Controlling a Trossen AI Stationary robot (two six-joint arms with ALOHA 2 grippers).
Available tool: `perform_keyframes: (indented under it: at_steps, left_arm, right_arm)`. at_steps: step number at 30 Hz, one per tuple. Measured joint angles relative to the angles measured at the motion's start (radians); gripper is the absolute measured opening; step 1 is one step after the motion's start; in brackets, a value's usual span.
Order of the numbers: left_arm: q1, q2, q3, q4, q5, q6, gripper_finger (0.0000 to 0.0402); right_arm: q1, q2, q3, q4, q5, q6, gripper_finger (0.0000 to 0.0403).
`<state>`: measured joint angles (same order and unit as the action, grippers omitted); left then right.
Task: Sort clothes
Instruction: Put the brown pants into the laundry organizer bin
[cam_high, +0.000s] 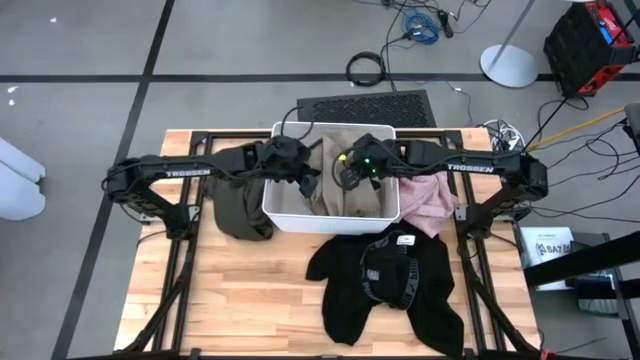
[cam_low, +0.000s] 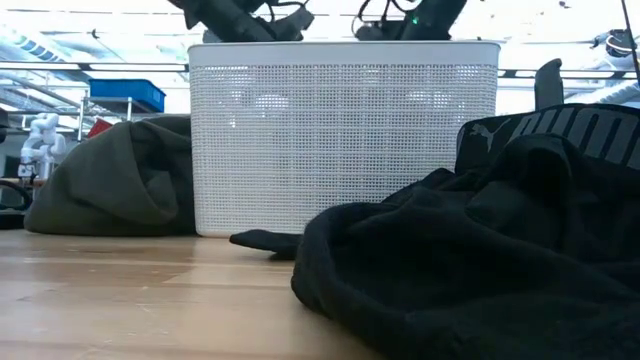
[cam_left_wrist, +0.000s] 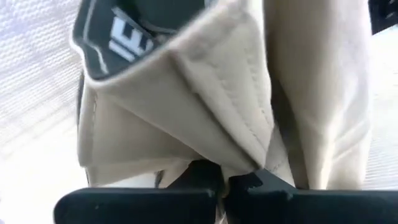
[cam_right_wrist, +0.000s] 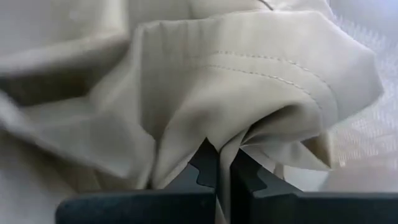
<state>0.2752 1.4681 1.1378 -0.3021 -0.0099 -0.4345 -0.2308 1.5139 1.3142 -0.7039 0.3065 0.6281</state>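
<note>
Both my left hand (cam_high: 310, 176) and right hand (cam_high: 345, 172) pinch the soft beige-khaki fabric garment (cam_high: 335, 200) inside the white rectangular plastic bin (cam_high: 272, 207), walls close around them.

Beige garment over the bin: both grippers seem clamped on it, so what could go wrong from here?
1. The left gripper and right gripper each pinch only a small fold of the beige garment; it could slip free.
2. Both work inside the white bin; lifting may drag or tip it.
3. The pink garment and olive garment lie against the bin and could shift.
</note>
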Motion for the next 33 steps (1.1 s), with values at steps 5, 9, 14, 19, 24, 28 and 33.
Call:
perform_keyframes:
  at_steps: [5, 9, 14, 19, 24, 28, 33]
  left_arm:
    - [0.029, 0.022, 0.001, -0.110, -0.048, 0.011, 0.0004]
    - [0.033, 0.010, 0.001, -0.192, -0.078, 0.027, 0.0004]
    - [0.029, -0.019, 0.019, -0.187, -0.059, 0.074, 0.0015]
    - [0.029, -0.063, 0.074, -0.190, 0.002, 0.115, 0.0077]
    - [0.034, -0.137, 0.183, -0.372, 0.017, 0.163, 0.0119]
    - [0.035, -0.188, 0.272, -0.528, -0.009, 0.186, 0.0128]
    - [0.035, -0.264, 0.322, -0.550, -0.012, 0.205, 0.0130]
  right_arm:
    - [-0.028, 0.001, -0.031, 0.019, 0.009, -0.004, 0.0000]
    - [-0.025, 0.003, -0.035, 0.117, -0.043, -0.041, 0.0000]
    - [-0.032, 0.014, -0.036, 0.219, -0.152, -0.068, 0.0000]
    - [-0.048, 0.013, -0.035, 0.200, -0.157, -0.084, 0.0000]
    - [-0.058, 0.013, -0.035, 0.173, -0.156, -0.098, 0.0000]
    - [-0.059, 0.013, -0.035, 0.174, -0.157, -0.120, 0.0000]
    - [-0.065, 0.013, -0.035, 0.181, -0.156, -0.137, 0.0000]
